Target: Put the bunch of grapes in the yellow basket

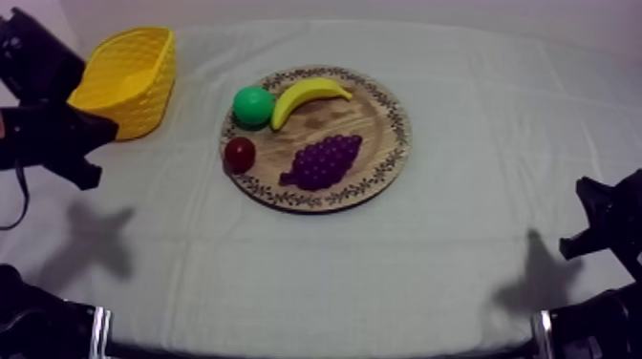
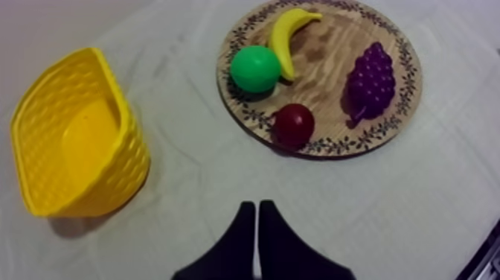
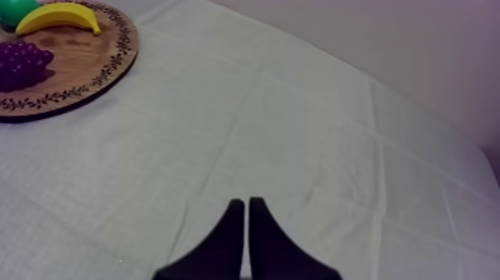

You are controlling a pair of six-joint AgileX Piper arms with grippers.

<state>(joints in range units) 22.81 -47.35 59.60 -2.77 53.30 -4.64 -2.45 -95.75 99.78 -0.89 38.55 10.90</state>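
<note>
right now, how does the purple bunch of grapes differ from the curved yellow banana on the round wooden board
The purple bunch of grapes is a knobbly cluster; the curved yellow banana is one smooth arc. The grapes lie apart from the other fruit; the banana lies right beside the green round fruit. The grapes sit nearer the top view's camera than the banana. Both lie on the round wooden board.
</note>
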